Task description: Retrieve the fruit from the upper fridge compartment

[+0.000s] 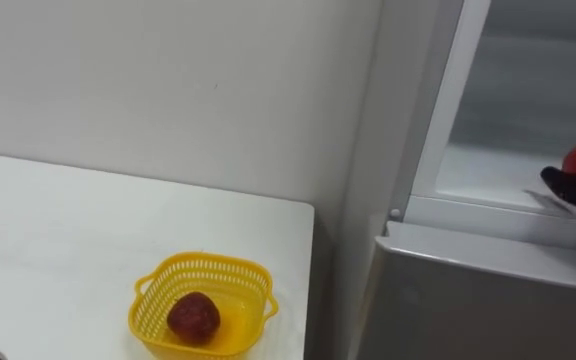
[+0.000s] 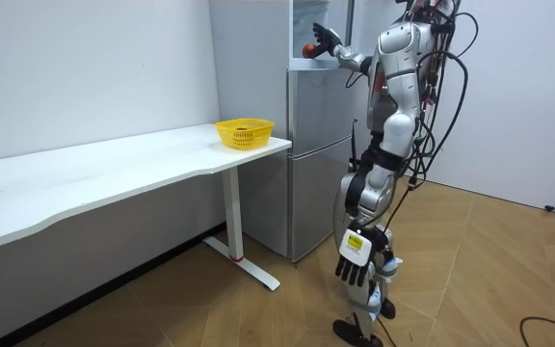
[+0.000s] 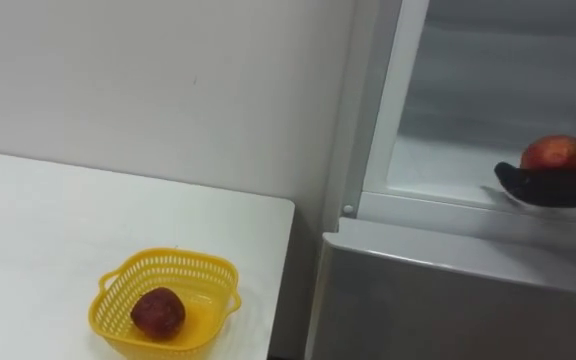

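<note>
My right hand (image 3: 553, 186) is curled under and round a red fruit (image 3: 558, 152), which sits cupped on top of it, right at the sill of the open upper fridge compartment (image 3: 448, 165). I judge this cradling hold is meant to bring the fruit out level over the lip. Directly below the hand is the closed lower door (image 3: 438, 295). Well off to the hand's left and lower down, a yellow basket (image 3: 168, 262) stands near the fridge-side edge of the tabletop (image 3: 48, 220) with a darker red fruit (image 3: 158, 312) inside, probably set there as the drop-off. The eye views show the hold and the basket's contents. The room view adds that I stand upright before the fridge, arm raised, with my left hand (image 2: 354, 272) hanging by my leg; I cannot tell whether it is open or closed.
</note>
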### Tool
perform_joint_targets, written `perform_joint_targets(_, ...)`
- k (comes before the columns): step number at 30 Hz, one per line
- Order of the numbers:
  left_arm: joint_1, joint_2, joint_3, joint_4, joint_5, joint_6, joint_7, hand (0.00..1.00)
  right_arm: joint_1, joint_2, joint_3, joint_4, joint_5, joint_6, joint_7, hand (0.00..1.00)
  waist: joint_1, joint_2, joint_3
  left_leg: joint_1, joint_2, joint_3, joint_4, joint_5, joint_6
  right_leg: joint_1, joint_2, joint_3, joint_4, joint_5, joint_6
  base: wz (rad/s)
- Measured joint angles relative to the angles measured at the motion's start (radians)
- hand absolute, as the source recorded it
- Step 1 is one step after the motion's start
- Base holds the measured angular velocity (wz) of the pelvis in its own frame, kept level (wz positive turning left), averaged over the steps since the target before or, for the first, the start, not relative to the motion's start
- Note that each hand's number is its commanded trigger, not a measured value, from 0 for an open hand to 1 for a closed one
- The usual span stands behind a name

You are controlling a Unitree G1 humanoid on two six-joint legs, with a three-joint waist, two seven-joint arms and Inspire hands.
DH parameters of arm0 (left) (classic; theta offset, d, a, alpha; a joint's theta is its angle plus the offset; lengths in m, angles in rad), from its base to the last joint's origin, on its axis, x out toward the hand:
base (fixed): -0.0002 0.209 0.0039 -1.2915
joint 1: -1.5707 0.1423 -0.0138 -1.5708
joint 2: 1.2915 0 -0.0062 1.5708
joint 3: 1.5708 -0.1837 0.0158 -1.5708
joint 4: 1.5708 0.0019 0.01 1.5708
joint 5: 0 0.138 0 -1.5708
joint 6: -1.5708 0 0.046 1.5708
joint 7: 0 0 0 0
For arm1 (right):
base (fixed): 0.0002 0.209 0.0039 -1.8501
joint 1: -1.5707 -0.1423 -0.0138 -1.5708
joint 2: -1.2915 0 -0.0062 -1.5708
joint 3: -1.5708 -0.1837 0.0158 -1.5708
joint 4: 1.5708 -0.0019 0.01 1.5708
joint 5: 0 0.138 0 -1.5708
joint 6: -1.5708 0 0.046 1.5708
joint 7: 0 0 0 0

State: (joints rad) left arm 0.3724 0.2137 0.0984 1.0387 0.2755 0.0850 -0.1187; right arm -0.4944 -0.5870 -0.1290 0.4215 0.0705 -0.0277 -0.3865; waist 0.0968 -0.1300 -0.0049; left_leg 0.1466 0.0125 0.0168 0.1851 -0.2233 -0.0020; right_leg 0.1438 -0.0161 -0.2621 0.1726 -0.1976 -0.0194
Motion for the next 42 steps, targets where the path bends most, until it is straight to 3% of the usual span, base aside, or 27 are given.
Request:
perform_joint_targets(12, 0.013, 0.001, 0.020, 0.000, 0.000, 0.002, 0.000, 0.00, -0.022, -0.002, 0.000, 0.037, 0.006, 0.007, 0.002, 0.00, -0.004, -0.003, -0.0014, -0.005, -0.002, -0.008, 0.001, 0.000, 0.000, -0.001, -0.002, -0.011, 0.004, 0.000, 0.000, 0.02)
perform_joint_targets(17, 0.018, 0.001, 0.029, 0.001, -0.002, 0.002, 0.003, 0.00, -0.031, -0.038, 0.000, 0.037, 0.021, 0.007, 0.011, 0.00, -0.005, -0.002, -0.0013, -0.013, -0.002, -0.014, 0.004, 0.000, 0.000, -0.008, -0.003, -0.015, 0.011, 0.000, 0.000, 0.03)
perform_joint_targets(22, 0.017, 0.001, 0.028, -0.003, -0.006, 0.003, 0.004, 0.00, -0.031, -0.048, 0.001, 0.048, 0.022, 0.007, 0.024, 0.00, -0.007, -0.006, -0.0001, -0.011, -0.003, -0.010, 0.005, 0.000, 0.000, -0.011, -0.004, -0.012, 0.013, 0.000, 0.000, -0.01)
perform_joint_targets(25, 0.017, 0.004, 0.028, -0.024, -0.006, 0.003, 0.003, 0.00, -0.031, -0.050, 0.009, 0.071, 0.055, 0.010, 0.043, 0.00, -0.007, -0.016, 0.0056, -0.013, -0.002, -0.006, 0.005, 0.000, 0.000, -0.014, -0.005, -0.011, 0.014, 0.000, -0.001, -0.04)
perform_joint_targets(31, 0.016, 0.008, 0.028, -0.041, -0.007, 0.004, 0.000, 0.00, -0.037, -0.067, 0.029, 0.134, 0.171, 0.011, 0.103, 0.00, -0.009, -0.024, 0.0018, -0.013, -0.003, -0.002, 0.005, 0.000, 0.000, -0.014, -0.007, -0.009, 0.015, -0.001, 0.000, -0.02)
perform_joint_targets(40, 0.016, 0.013, 0.025, -0.042, -0.007, 0.022, -0.017, 0.00, -0.052, -0.070, 0.029, 0.167, 0.201, 0.027, 0.187, 0.00, -0.014, -0.013, 0.0080, -0.016, -0.004, -0.007, 0.005, 0.000, 0.000, -0.005, -0.008, -0.017, 0.015, -0.001, 0.000, 0.00)
perform_joint_targets(42, 0.016, 0.014, 0.025, -0.043, -0.007, 0.027, -0.020, 0.00, -0.056, -0.070, 0.029, 0.167, 0.200, 0.031, 0.196, 0.00, -0.015, -0.015, 0.0062, -0.017, -0.004, -0.009, 0.005, 0.000, 0.000, -0.004, -0.008, -0.017, 0.014, -0.001, 0.000, 0.03)
